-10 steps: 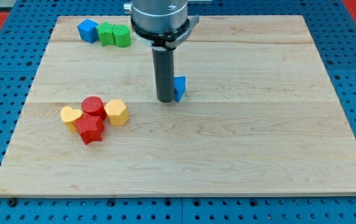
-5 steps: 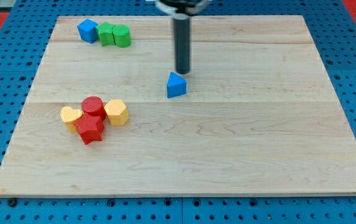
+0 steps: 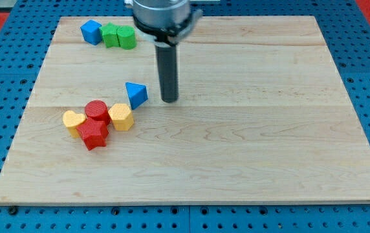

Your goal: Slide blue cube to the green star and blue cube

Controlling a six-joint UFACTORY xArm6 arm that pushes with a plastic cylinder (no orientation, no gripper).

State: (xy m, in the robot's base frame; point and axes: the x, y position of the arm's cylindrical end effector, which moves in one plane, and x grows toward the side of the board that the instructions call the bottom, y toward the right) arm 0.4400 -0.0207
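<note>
Blue wedge-like block [image 3: 136, 94] sits mid-board, just left of my tip [image 3: 169, 100], apart; no claw, only a bare rod; light, hard, slippery, likely to spin; push its lower-right face squarely toward the green star [image 3: 111, 35].

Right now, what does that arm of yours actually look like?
My arm ends in a straight dark rod, round and smooth, down to my tip. Above it sits a wider grey metal collar with a dark band beneath. No cables, markings or fingers show; the rest is cut off at the view's top.
</note>
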